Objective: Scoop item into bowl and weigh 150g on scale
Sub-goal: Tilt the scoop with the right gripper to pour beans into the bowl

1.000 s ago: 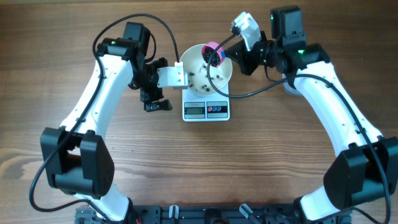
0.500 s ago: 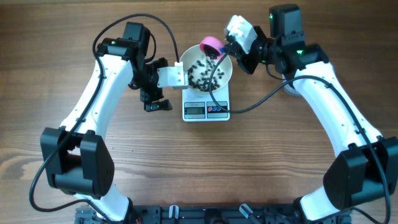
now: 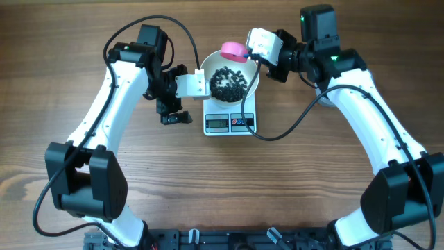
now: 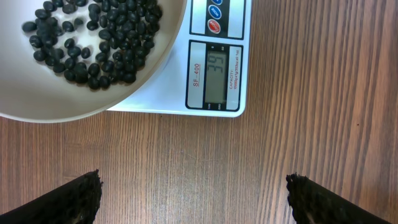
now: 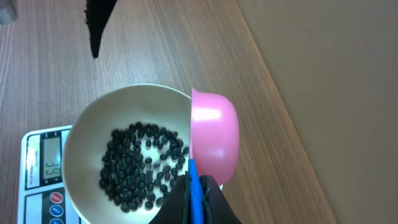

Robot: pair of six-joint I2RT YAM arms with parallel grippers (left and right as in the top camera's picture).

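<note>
Big wooden table [image 3: 229, 187] underneath everything, with the two white-and-black arms curving in from either side toward the middle. The white digital kitchen scale [image 3: 230, 119] sat near the far-centre of the table, and the round white bowl [image 3: 208, 73] was sitting right on top of it, overhanging the platform a bit. The left gripper [image 4: 196, 202] hung just to the left of the scale with its jaws spread wide, nothing between them, only bare wood showing under the two fingertips in the wrist view. The right gripper [image 5: 196, 202] was clamped tight on the blue handle of the small pink scoop [image 3: 234, 51], which was tipped over on its side at the bowl's far rim, its rounded back toward the right wrist camera. The black beans [image 3: 229, 82] were a loose dark pile in the bottom of the bowl. The scale's grey display [image 4: 214, 74] had digits up. They looked like 39, but they were sideways on, so don't quote me.
</note>
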